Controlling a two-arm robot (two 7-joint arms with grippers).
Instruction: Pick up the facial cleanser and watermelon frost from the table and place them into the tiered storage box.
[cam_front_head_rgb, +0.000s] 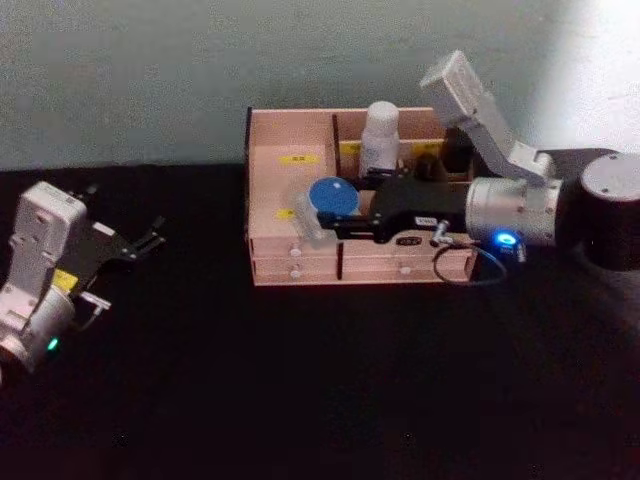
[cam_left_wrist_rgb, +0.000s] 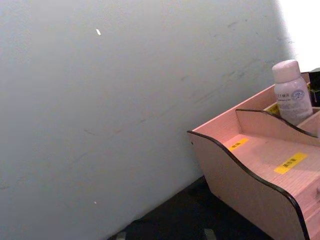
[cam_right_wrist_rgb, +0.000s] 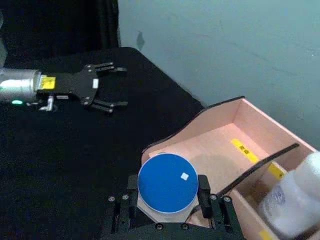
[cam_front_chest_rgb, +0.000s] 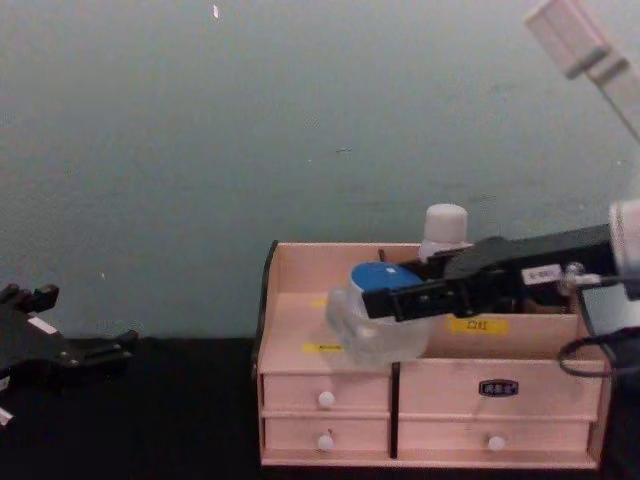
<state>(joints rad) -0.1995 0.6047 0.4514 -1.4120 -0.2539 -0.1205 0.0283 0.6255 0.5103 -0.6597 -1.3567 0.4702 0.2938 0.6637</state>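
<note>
Found right gripper (cam_front_head_rgb: 335, 210) reaching in from the right across the front of the box (cam_front_head_rgb: 285, 135), fingers clamped on the blue-capped bottle (cam_right_wrist_rgb: 167, 182) just below its cap. Noted bottle held tilted over the left compartment, clear body slanting down toward the lower step with the yellow label; cannot tell whether base touches the wood. Observed white bottle (cam_front_head_rgb: 380, 135) standing upright in a rear compartment just right of the centre divider, behind the right gripper's fingers and apart from them. Checked drawers (cam_front_chest_rgb: 325, 400) in the box front: all pushed in, white knobs showing. Located left gripper (cam_front_head_rgb: 148, 234) well apart from the box, low over the black table (cam_front_head_rgb: 300, 380) at its left side, fingers spread and holding nothing, pointing toward the box.
</note>
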